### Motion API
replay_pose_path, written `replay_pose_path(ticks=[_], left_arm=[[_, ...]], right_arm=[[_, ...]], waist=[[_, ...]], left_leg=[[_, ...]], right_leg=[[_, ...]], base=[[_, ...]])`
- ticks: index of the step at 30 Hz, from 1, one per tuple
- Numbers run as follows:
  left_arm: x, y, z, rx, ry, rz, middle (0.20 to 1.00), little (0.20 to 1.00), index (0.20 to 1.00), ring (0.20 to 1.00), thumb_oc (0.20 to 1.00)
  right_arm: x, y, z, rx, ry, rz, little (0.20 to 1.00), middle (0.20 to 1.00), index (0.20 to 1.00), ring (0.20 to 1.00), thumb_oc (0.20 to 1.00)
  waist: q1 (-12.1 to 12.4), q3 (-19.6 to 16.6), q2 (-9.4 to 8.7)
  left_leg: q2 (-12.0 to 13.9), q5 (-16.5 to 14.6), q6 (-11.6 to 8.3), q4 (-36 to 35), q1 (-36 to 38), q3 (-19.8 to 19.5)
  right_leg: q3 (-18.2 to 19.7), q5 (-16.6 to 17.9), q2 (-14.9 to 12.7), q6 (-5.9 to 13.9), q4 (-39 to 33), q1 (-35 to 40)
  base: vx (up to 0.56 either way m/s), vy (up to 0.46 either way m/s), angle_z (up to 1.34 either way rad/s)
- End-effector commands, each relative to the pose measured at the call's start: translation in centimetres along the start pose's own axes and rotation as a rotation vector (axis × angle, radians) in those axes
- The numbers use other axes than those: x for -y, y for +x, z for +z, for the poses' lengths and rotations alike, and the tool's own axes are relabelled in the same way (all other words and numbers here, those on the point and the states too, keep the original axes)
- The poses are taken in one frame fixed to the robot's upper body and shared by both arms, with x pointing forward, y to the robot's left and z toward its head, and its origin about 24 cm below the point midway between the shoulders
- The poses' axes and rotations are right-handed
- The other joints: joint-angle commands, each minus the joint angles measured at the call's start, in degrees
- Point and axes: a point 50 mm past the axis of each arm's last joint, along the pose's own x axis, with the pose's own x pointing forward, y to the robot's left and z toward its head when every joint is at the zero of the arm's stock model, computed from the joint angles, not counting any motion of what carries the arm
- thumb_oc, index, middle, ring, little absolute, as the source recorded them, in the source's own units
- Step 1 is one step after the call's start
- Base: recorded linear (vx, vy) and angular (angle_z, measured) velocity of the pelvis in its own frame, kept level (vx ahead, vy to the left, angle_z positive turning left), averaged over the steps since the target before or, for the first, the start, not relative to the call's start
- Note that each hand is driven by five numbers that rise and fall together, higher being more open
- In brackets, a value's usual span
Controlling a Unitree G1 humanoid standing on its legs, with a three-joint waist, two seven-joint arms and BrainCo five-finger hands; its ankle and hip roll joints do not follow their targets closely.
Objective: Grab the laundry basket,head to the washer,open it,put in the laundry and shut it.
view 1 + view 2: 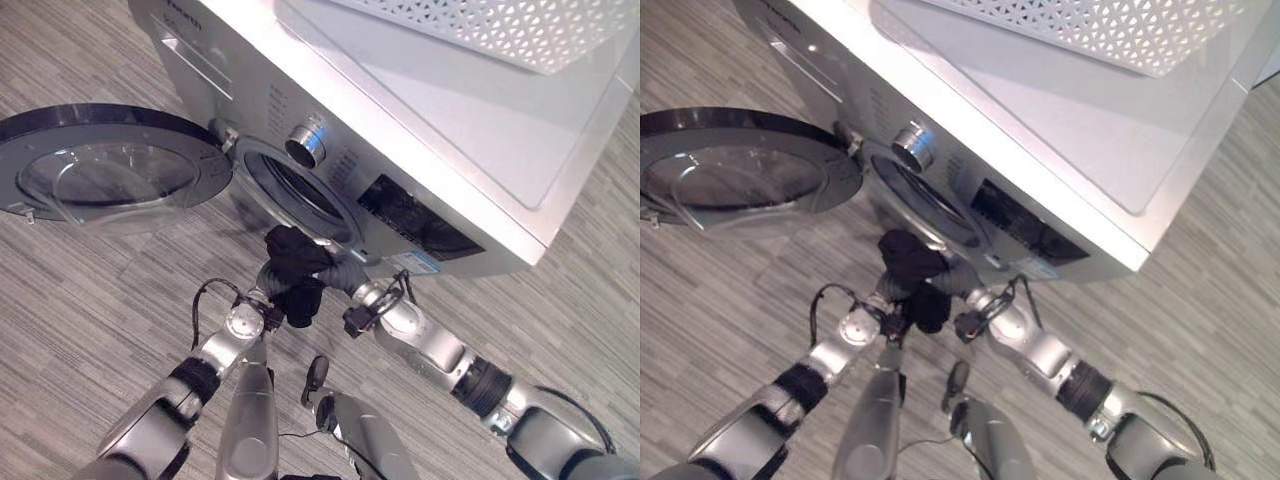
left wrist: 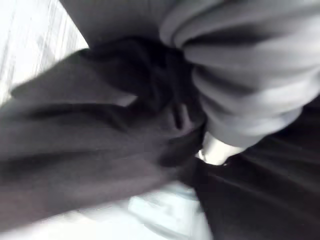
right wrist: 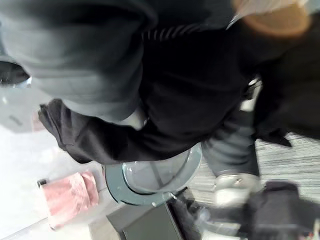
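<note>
The dark laundry (image 1: 292, 262), a black-and-grey bundle, hangs between both arms just in front of the washer's open drum mouth (image 1: 295, 190), not yet inside. So the loading step looks under way; next the bundle needs lifting forward through the opening and letting go. The door (image 1: 105, 170) stands swung wide to the left, and the white laundry basket (image 1: 500, 30) sits on the washer (image 1: 420, 110). Cloth swallows both robot hands, so I cannot tell their fingers' state.
</note>
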Motion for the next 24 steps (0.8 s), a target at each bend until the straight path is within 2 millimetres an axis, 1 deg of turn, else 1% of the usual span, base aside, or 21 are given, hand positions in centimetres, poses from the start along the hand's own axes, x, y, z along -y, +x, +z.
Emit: replay_pose_path(ticks=[1, 3, 4, 5, 6, 7, 8, 9, 10, 11, 12, 13, 15, 16, 17, 19, 21, 22, 23, 24], left_arm=[[1.5, -0.5, -0.8, 0.007, -0.064, -0.018, 0.2, 0.2, 0.2, 0.2, 0.2], [0.8, -2.0, -2.0, -0.036, -0.092, 0.02, 0.2, 0.2, 0.2, 0.2, 0.2], [1.9, -1.7, -3.7, -0.104, -0.082, 0.035, 0.2, 0.2, 0.2, 0.2, 0.2], [2.5, -1.6, -6.3, -0.232, -0.062, 0.068, 0.2, 0.2, 0.2, 0.2, 0.2], [1.9, -0.7, -7.3, -0.284, -0.04, 0.12, 0.2, 0.2, 0.2, 0.2, 0.2], [0.2, 0.6, -7.3, -0.298, -0.029, 0.2, 0.2, 0.2, 0.2, 0.2, 0.2], [-1.9, 1.1, -7.5, -0.316, -0.021, 0.281, 0.2, 0.2, 0.2, 0.2, 0.2], [-4.3, 1.6, -7.5, -0.324, -0.02, 0.367, 0.2, 0.2, 0.2, 0.2, 0.2], [-6.0, 1.5, -7.6, -0.333, -0.03, 0.431, 0.2, 0.2, 0.2, 0.2, 0.2], [-7.3, 1.1, -7.7, -0.337, -0.033, 0.481, 0.2, 0.2, 0.2, 0.2, 0.2], [-8.2, 0.3, -8.0, -0.335, -0.055, 0.537, 0.2, 0.2, 0.2, 0.2, 0.2], [-8.2, 0.3, -8.0, -0.335, -0.055, 0.536, 0.2, 0.2, 0.2, 0.2, 0.2], [-8.5, -0.8, -8.7, -0.352, -0.064, 0.558, 0.2, 0.2, 0.2, 0.2, 0.2], [-9.3, -1.7, -9.1, -0.367, -0.074, 0.604, 0.2, 0.2, 0.2, 0.2, 0.2], [-9.3, -1.7, -9.1, -0.367, -0.075, 0.604, 0.2, 0.2, 0.2, 0.2, 0.2], [-10.4, -2.4, -9.5, -0.383, -0.086, 0.652, 0.2, 0.2, 0.2, 0.2, 0.2], [-11.2, -2.9, -9.5, -0.38, -0.101, 0.689, 0.2, 0.2, 0.2, 0.2, 0.2], [-11.7, -3.0, -9.4, -0.37, -0.123, 0.716, 0.2, 0.2, 0.2, 0.2, 0.2], [-12.4, -3.2, -9.4, -0.369, -0.172, 0.76, 0.2, 0.2, 0.2, 0.2, 0.2], [-12.4, -3.2, -9.4, -0.369, -0.172, 0.76, 0.2, 0.2, 0.2, 0.2, 0.2]], right_arm=[[-1.5, 0.2, 1.3, 0.075, -0.024, 0.081, 1.0, 1.0, 1.0, 1.0, 1.0], [-1.1, -0.8, 0.0, 0.037, -0.054, 0.038, 1.0, 1.0, 1.0, 1.0, 1.0], [-1.4, -1.2, -1.2, 0.007, -0.069, 0.023, 1.0, 1.0, 1.0, 1.0, 1.0], [-1.7, -1.4, -1.8, 0.003, -0.097, 0.03, 1.0, 1.0, 1.0, 1.0, 1.0], [-2.0, -1.6, -2.2, -0.007, -0.099, 0.036, 1.0, 1.0, 1.0, 1.0, 1.0], [-2.3, -2.1, -2.7, -0.018, -0.12, 0.033, 1.0, 1.0, 1.0, 1.0, 1.0], [-2.3, -2.8, -3.3, -0.039, -0.14, 0.04, 1.0, 1.0, 1.0, 1.0, 1.0], [-2.1, -4.0, -4.4, -0.087, -0.155, 0.049, 1.0, 1.0, 1.0, 1.0, 1.0], [-1.6, -5.2, -5.1, -0.129, -0.205, 0.052, 1.0, 1.0, 1.0, 1.0, 1.0], [-0.8, -6.8, -6.0, -0.183, -0.224, 0.043, 1.0, 1.0, 1.0, 1.0, 1.0], [1.0, -9.3, -6.8, -0.261, -0.257, -0.012, 1.0, 1.0, 1.0, 1.0, 1.0], [1.0, -9.3, -6.8, -0.261, -0.257, -0.012, 1.0, 1.0, 1.0, 1.0, 1.0], [2.4, -11.9, -7.3, -0.333, -0.312, -0.073, 1.0, 1.0, 1.0, 1.0, 1.0], [3.7, -13.9, -7.6, -0.385, -0.344, -0.145, 1.0, 1.0, 1.0, 1.0, 1.0], [3.7, -13.9, -7.6, -0.385, -0.344, -0.146, 1.0, 1.0, 1.0, 1.0, 1.0], [4.8, -16.2, -8.7, -0.479, -0.376, -0.226, 1.0, 1.0, 1.0, 1.0, 1.0], [5.7, -18.0, -9.7, -0.555, -0.38, -0.304, 1.0, 1.0, 1.0, 1.0, 1.0], [6.1, -19.1, -10.5, -0.612, -0.376, -0.348, 1.0, 1.0, 1.0, 1.0, 1.0], [6.8, -21.2, -11.7, -0.719, -0.402, -0.41, 1.0, 1.0, 1.0, 1.0, 1.0], [6.8, -21.2, -11.7, -0.719, -0.402, -0.41, 1.0, 1.0, 1.0, 1.0, 1.0]], waist=[[0.61, -2.24, -0.26], [0.8, -1.74, -0.2], [0.43, -1.64, -0.45], [-0.32, -1.73, -1.22], [-1.23, -2.01, -2.19], [-2.76, -2.38, -3.57], [-4.0, -2.86, -4.73], [-5.74, -3.57, -6.04], [-6.96, -4.22, -6.96], [-8.26, -5.09, -7.88], [-9.58, -6.14, -8.56], [-9.56, -6.18, -8.54], [-10.69, -7.16, -8.53], [-11.78, -7.79, -8.56], [-11.74, -7.81, -8.55], [-12.8, -8.36, -8.46], [-13.28, -8.63, -8.24], [-13.52, -8.69, -8.12], [-14.09, -8.89, -7.85], [-14.09, -8.88, -7.86]], left_leg=[[0.19, 0.8, -0.92, -2.24, -3.24, 0.6], [0.06, 0.86, -1.02, -2.37, -3.1, 0.72], [0.26, 0.92, -1.15, -2.36, -3.14, 0.85], [0.59, 1.05, -1.3, -2.4, -3.08, 1.14], [0.99, 1.03, -1.35, -2.49, -2.93, 1.6], [1.75, 1.05, -1.42, -2.66, -2.7, 2.33], [2.41, 0.97, -1.38, -2.83, -2.45, 3.04], [3.24, 0.84, -1.32, -2.98, -2.1, 4.01], [3.82, 0.65, -1.3, -3.07, -1.8, 4.57], [4.4, 0.41, -1.21, -3.07, -1.37, 5.23], [4.98, 0.04, -1.15, -2.6, -0.82, 5.93], [4.98, 0.04, -1.15, -2.59, -0.82, 5.94], [5.02, -0.38, -1.13, -1.7, -0.48, 6.22], [5.26, -0.67, -1.17, -0.83, -0.24, 6.45], [5.27, -0.69, -1.17, -0.81, -0.25, 6.46], [5.56, -0.82, -1.28, -0.31, -0.01, 6.86], [5.74, -0.79, -1.36, 0.13, -0.03, 7.0], [5.83, -0.68, -1.44, 0.22, -0.05, 6.96], [5.84, -0.59, -1.57, 0.61, -0.28, 6.77], [5.84, -0.6, -1.57, 0.62, -0.29, 6.76]], right_leg=[[0.22, 0.37, -2.14, 2.55, -4.97, 4.29], [0.08, 0.05, -2.25, 2.59, -4.69, 4.25], [0.17, -0.03, -2.14, 2.5, -4.56, 4.18], [0.58, -0.02, -1.9, 2.48, -4.44, 3.96], [1.14, 0.0, -1.68, 2.47, -4.27, 3.73], [2.04, 0.2, -1.34, 2.52, -4.02, 3.29], [2.89, 0.37, -1.11, 2.65, -3.67, 2.77], [3.92, 0.82, -0.79, 2.9, -3.4, 2.32], [4.62, 1.11, -0.61, 3.09, -3.36, 2.14], [5.3, 1.41, -0.44, 3.28, -3.34, 2.04], [6.07, 1.44, -0.36, 3.27, -3.27, 2.11], [6.08, 1.44, -0.36, 3.27, -3.26, 2.1], [6.19, 1.17, -0.42, 3.19, -3.32, 2.61], [6.68, 1.0, -0.31, 3.05, -3.21, 2.82], [6.7, 1.01, -0.31, 3.05, -3.21, 2.8], [7.2, 0.87, -0.05, 2.95, -3.16, 2.93], [7.58, 0.79, 0.13, 2.9, -2.95, 2.78], [7.64, 0.75, 0.17, 2.84, -2.81, 2.66], [7.73, 0.74, 0.23, 2.79, -2.6, 2.55], [7.73, 0.74, 0.23, 2.79, -2.6, 2.55]], base=[[-0.01, -0.016, 0.03], [-0.01, 0.002, 0.02], [-0.03, 0.022, 0.07], [-0.04, 0.04, 0.04], [-0.05, 0.053, 0.01], [-0.05, 0.057, -0.13], [-0.08, 0.071, -0.28], [-0.08, 0.063, -0.58], [-0.07, 0.057, -0.7], [-0.05, 0.034, -0.85], [-0.03, 0.021, -0.77], [-0.02, 0.004, -0.69], [-0.02, 0.003, -0.42], [-0.03, 0.009, -0.13], [-0.04, 0.008, -0.12], [-0.03, 0.004, -0.18], [-0.04, -0.006, -0.27], [-0.05, -0.022, -0.28], [-0.03, -0.018, -0.16], [0.0, 0.0, 0.0]])
